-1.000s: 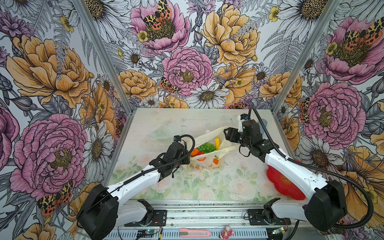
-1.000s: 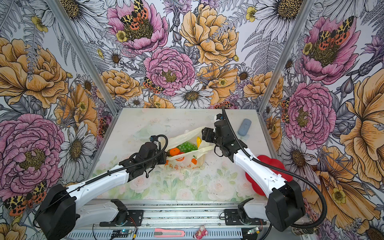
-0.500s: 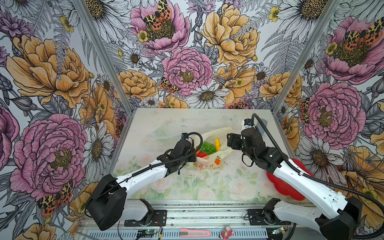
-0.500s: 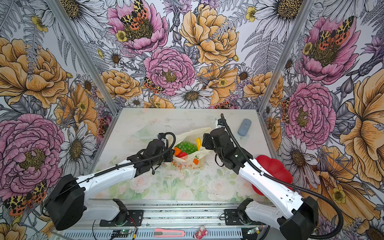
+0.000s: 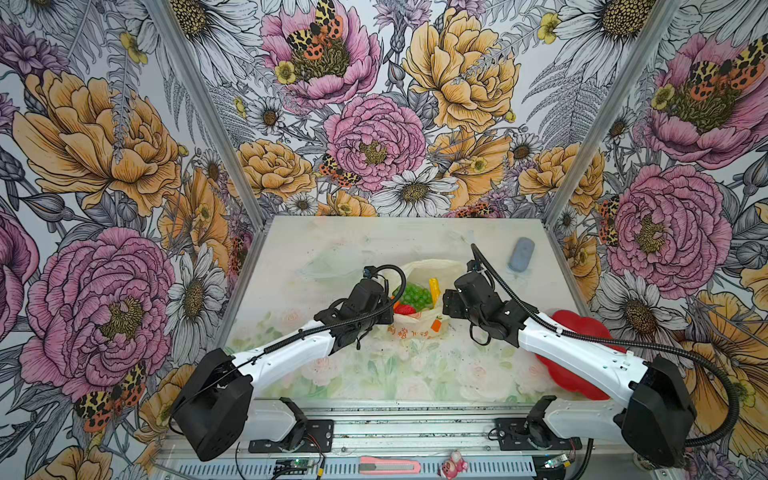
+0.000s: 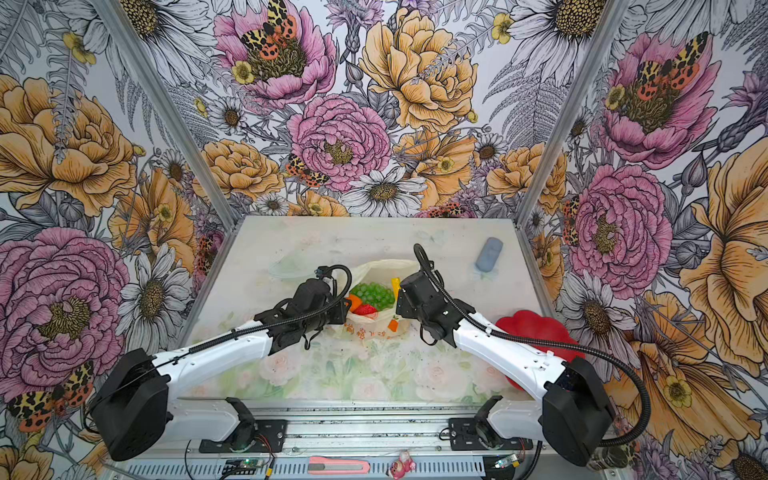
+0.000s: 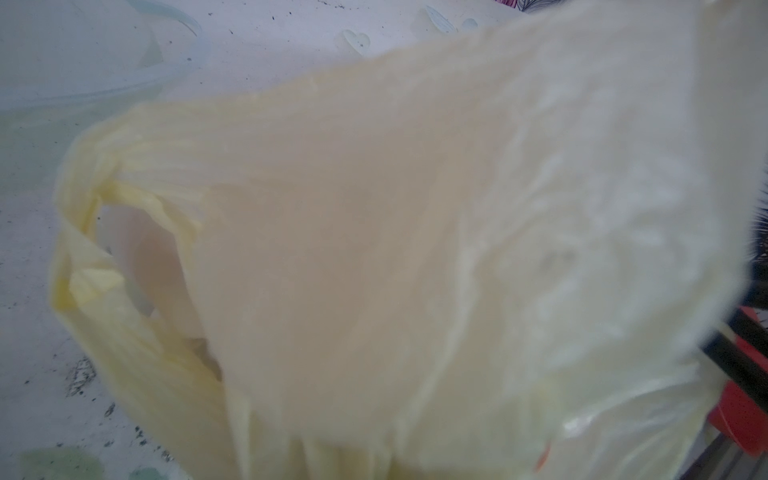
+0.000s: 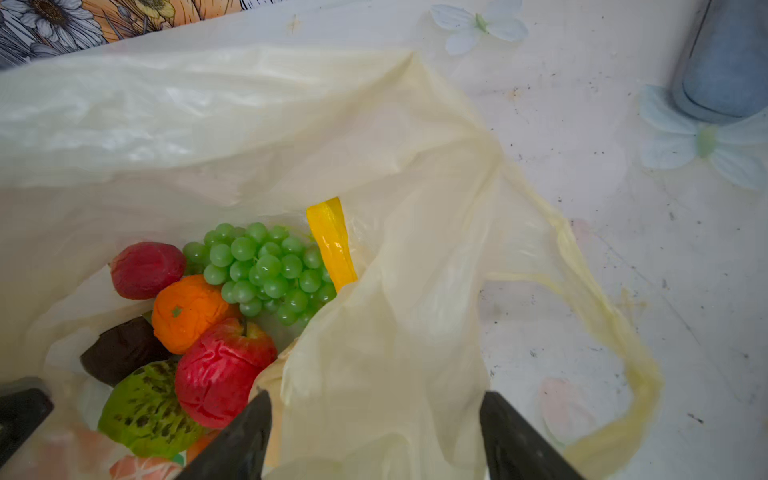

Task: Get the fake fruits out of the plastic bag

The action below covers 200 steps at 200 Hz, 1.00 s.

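Inside the plastic bag [image 8: 374, 145] rim, fake fruits [image 8: 257, 266]

red plate [image 5: 582, 328], grey-blue block [image 5: 521, 254], pink cutter [image 5: 388, 466]

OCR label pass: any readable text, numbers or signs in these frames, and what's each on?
Bag: one row of orange printed characters on its front, seen in both top views, too small and blurred to read.
No other word, number, brand or sign is legible in any view.
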Motion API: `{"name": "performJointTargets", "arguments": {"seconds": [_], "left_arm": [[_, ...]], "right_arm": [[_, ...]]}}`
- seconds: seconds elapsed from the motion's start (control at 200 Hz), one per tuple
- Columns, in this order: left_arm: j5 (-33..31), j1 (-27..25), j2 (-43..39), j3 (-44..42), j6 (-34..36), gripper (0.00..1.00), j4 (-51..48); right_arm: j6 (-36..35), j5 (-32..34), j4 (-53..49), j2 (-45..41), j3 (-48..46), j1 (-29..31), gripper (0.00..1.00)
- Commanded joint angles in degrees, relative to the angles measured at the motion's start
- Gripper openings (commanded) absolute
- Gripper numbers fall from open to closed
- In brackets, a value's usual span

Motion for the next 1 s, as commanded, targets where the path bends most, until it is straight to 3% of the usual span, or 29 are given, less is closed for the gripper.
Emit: {"name": "performJointTargets", "arguments": {"seconds": [0.0,0.12,0.295,0.4,0.55,0.706,0.746,0.906,0.996], "left_arm": [[0.1,0.1,-0.2,-0.1,-1.4,0.26,1.4],[1.0,0.4,0.1,-0.9,-2.8,0.25,2.8],[2.5,0.4,-0.2,-2.2,-4.1,0.26,4.7],[2.6,0.4,-0.5,-2.9,-4.2,0.26,4.7],[2.9,0.3,-1.2,-4.1,-4.5,0.26,5.3],[4.5,2.0,-2.3,-6.1,-5.1,0.26,6.3],[5.9,3.5,-3.0,-7.2,-5.8,0.25,7.3],[10.0,10.5,-6.8,-10.1,-6.8,0.22,8.6],[15.3,16.9,-8.3,-13.4,-10.4,0.19,13.2]], "right_arm": [[1.5,-3.0,7.1,1.3,-2.7,0.0,0.66],[2.2,-4.7,10.5,4.8,-3.0,0.0,0.64],[3.6,-7.4,14.6,8.7,-2.2,-0.1,0.79],[4.0,-9.3,15.9,11.6,-0.7,-0.3,0.79],[4.2,-9.9,17.3,13.8,0.4,-0.8,0.65],[4.3,-13.0,21.1,12.5,-1.5,-3.2,0.33],[4.3,-15.3,24.4,10.9,-3.4,-4.4,0.23],[4.0,-24.9,32.6,5.1,-9.1,-9.4,0.0],[3.9,-27.5,32.6,2.8,-10.6,-12.1,0.0]]}}
